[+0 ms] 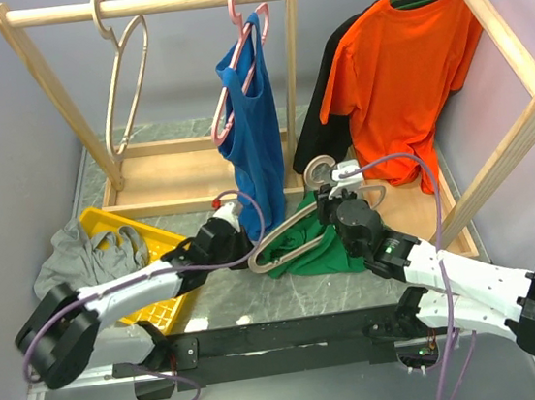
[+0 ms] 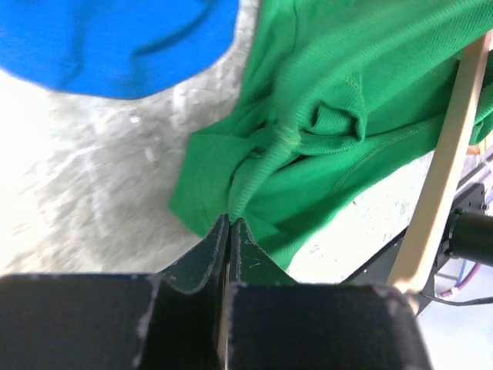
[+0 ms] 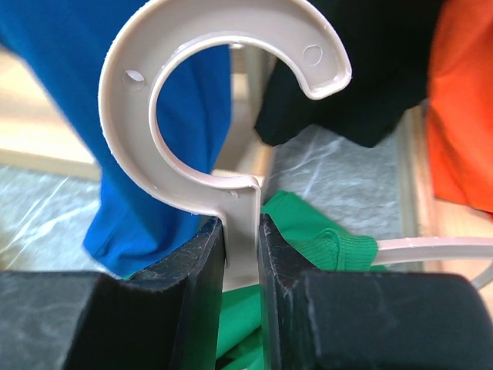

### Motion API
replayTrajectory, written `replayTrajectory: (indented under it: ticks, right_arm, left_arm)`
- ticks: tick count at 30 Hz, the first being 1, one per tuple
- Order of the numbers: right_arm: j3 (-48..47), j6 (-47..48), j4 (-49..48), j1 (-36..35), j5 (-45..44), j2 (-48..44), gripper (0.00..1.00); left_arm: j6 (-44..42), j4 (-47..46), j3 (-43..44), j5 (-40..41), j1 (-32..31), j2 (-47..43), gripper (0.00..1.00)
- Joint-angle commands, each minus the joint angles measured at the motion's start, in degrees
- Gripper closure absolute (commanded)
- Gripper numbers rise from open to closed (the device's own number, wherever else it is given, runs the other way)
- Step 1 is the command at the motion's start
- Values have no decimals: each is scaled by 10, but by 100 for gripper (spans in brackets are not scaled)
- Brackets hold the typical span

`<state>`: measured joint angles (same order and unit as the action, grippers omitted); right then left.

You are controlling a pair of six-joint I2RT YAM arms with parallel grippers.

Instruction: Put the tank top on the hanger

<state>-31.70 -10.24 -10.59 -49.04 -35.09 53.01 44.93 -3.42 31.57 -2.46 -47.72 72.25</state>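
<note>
Clamping the neck of the hanger just under its rounded hook, the right end effector shows its hold only in the right wrist view, at lower centre. The left wrist view alone shows the left end effector pinched shut on a fold of the tank top. Overhead, that top lies crumpled on the tabletop at mid-frame, partly hidden by both arms.
</note>
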Motion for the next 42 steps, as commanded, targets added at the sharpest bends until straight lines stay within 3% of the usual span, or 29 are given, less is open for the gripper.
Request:
replayTrajectory:
  ticks: [1, 9, 21, 32, 42]
  right_arm:
    - [1, -1, -59, 1, -108, 11, 100]
    - [1, 17, -81, 1, -164, 29, 100]
    - [18, 30, -105, 0, -156, 15, 100]
    - [0, 54, -102, -25, -162, 16, 100]
    - [-140, 73, -54, -57, -205, 81, 100]
  left_arm:
    - [11, 32, -21, 46, 3, -66, 99]
    - [18, 84, -27, 80, 4, -132, 99]
    - [17, 148, 4, 113, 4, -179, 99]
    - [-25, 189, 132, 112, 4, -171, 99]
    - [-70, 244, 260, 120, -24, -117, 99]
